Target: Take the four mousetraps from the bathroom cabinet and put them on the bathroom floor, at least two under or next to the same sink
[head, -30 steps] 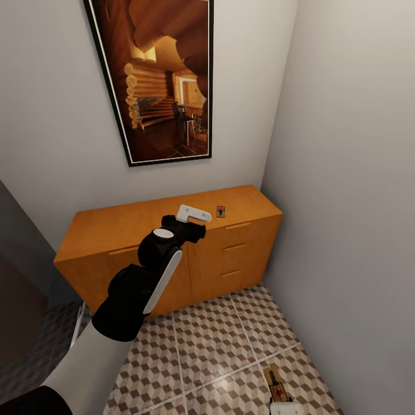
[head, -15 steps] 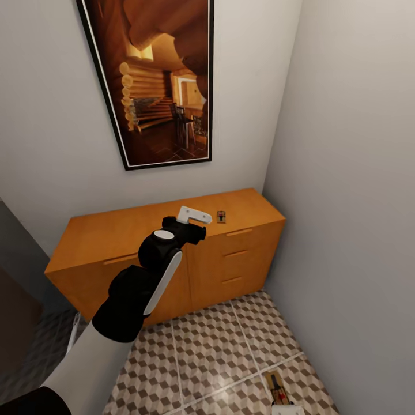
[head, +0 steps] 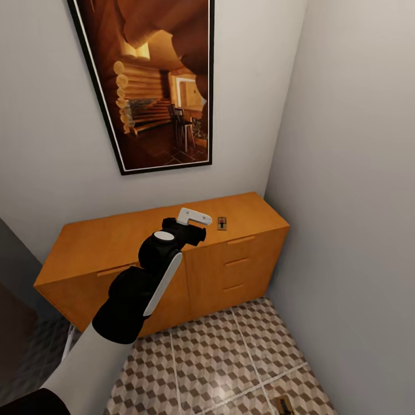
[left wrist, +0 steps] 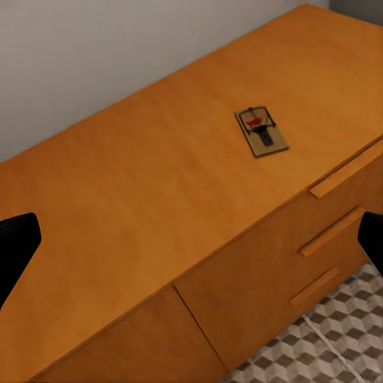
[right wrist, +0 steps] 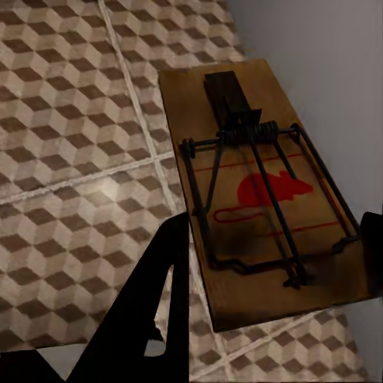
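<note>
- The bathroom floor (head: 213, 351), cube-patterned tile, runs up to the foot of the cabinet (head: 115, 242), an orange-brown sideboard against the wall with drawer handles on its right half.
- The left arm reaches out over the cabinet's flat top, and the left claw (head: 194, 217) hovers above the front edge, about mid-width.
- The left claw is spread wide: in the left wrist view its two dark fingertips (left wrist: 16, 247) sit at opposite edges with nothing between them.
- The mousetrap on the cabinet (head: 222, 223) lies just beyond that claw, a bit toward the right end of the surface and near the front edge. Its long axis runs roughly front to back. The left arm is clearly the nearer one, so my guess is a short reach forward and right, then down.
- The right claw (right wrist: 271, 263) straddles a second mousetrap (right wrist: 267, 187), with a dark finger (right wrist: 159, 303) on either long side. It looks pinched on the board well above the tiles, though I can't be sure of contact.
</note>
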